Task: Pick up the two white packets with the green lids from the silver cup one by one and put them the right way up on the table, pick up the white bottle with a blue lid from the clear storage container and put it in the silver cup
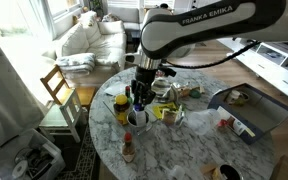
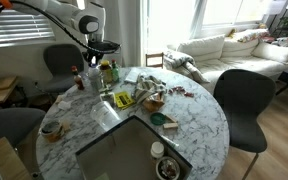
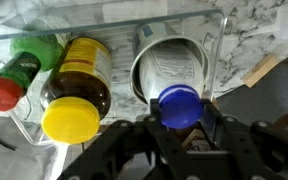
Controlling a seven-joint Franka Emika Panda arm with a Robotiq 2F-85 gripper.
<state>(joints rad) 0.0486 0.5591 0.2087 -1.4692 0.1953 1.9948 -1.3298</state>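
In the wrist view my gripper is shut on the blue lid of the white bottle. The bottle's printed white body points away from the camera. A pale grey round rim rings that body; I cannot tell whether it is the silver cup. The clear storage container shows as thin transparent walls around this group. In both exterior views the gripper hangs over a cluster of bottles near the table's edge. I cannot make out the white packets with green lids for certain.
Beside the held bottle stand an amber bottle with a yellow lid, a green item and a red cap. Loose packets lie mid-table. A grey tray takes one side of the marble table.
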